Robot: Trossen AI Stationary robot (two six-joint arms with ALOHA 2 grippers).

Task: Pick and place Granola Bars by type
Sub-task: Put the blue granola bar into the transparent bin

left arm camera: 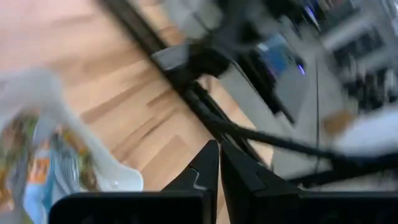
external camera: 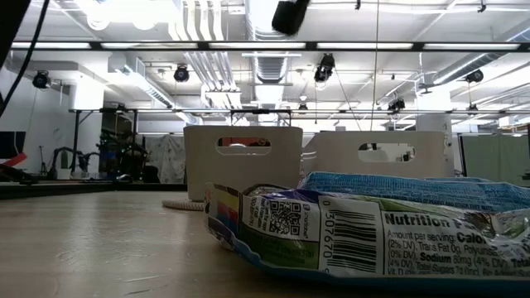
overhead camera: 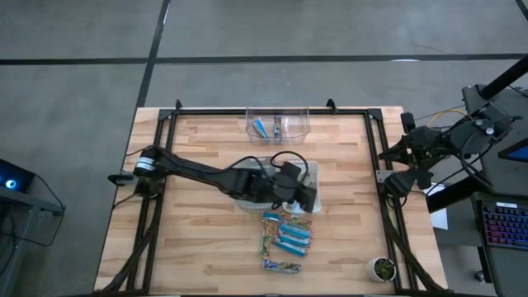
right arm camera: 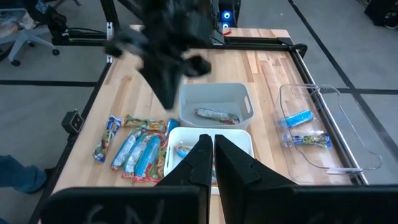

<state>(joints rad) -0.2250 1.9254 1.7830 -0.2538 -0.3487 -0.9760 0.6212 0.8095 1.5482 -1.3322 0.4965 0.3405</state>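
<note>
Centrally, shut left gripper (overhead camera: 307, 200) above white bin's (overhead camera: 312, 171) edge, beside Granola Bars (overhead camera: 286, 238).

Beneath me the floor (overhead camera: 74, 49) is grey concrete, crossed by dark seams, one running level along the upper part of the high view and another slanting down at upper left. My worktop (overhead camera: 206, 247) is pale wood planks inside a black metal frame (overhead camera: 272, 110). At the far right edge a keyboard (overhead camera: 505, 224) lies on a dark desk, and at the left edge a small blue light (overhead camera: 11, 184) glows. Looking level across the room, I see an open ceiling of white ducts (external camera: 203, 58) and pipes, black spotlights (external camera: 323, 66) hanging from rails, bright strip lights at upper left, and dark equipment (external camera: 124, 153) at middle left.
</note>
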